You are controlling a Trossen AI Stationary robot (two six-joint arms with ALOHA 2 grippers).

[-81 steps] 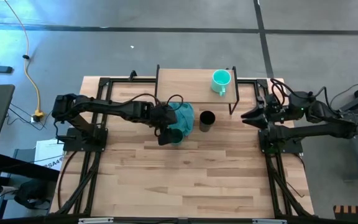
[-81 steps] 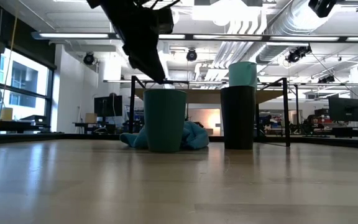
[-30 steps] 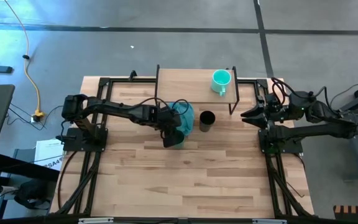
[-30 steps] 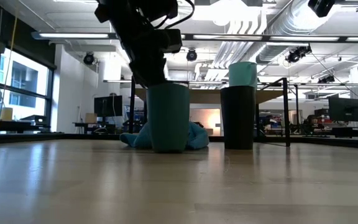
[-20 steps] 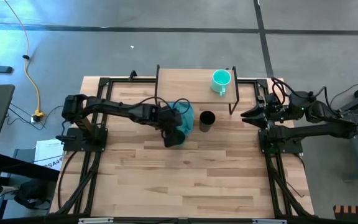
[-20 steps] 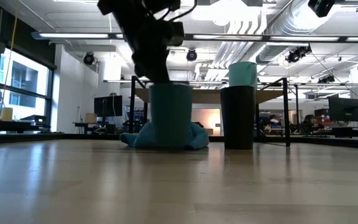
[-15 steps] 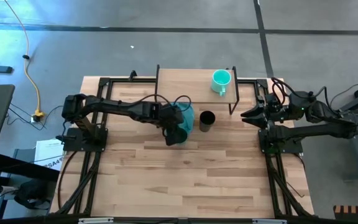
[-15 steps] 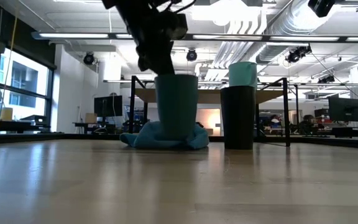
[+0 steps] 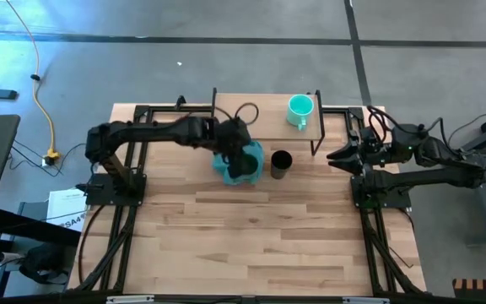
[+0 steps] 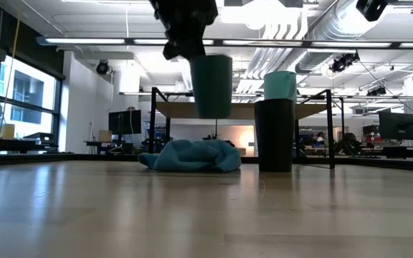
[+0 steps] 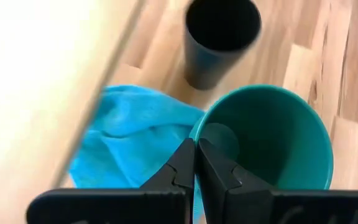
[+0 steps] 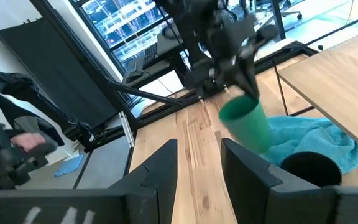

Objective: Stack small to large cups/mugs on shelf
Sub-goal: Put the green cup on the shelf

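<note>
My left gripper (image 11: pixel 196 152) is shut on a dark teal-green cup (image 10: pixel 211 86), which hangs in the air above a crumpled blue-teal cloth (image 10: pixel 190 155). To the right of the cloth a black cup (image 9: pixel 281 162) stands on the table on its base. A light turquoise mug (image 9: pixel 299 108) stands on the shelf (image 9: pixel 251 114) near that shelf's right end. My right gripper (image 12: pixel 199 149) waits open at the table's right side, pointing toward the cups, with nothing between its fingers. My left gripper pinches the teal cup's rim (image 11: pixel 205 115), one finger inside the cup and one outside, on the wall facing the shelf. The fingers come from above, slanting down. The cup hangs mouth up, nearly upright, clear of the table and the cloth.
The shelf's dark legs (image 10: pixel 331 132) stand at its left and right ends. Black metal frames (image 9: pixel 116 181) run along the table's left and right sides. The table's near half is bare wood (image 9: pixel 251 245).
My left gripper has risen and moved toward the table's far edge and a little right, having shut on the teal cup. The cup has gone from resting on the table in front of the cloth to hanging clear above it. The cloth and black cup have stayed put.
</note>
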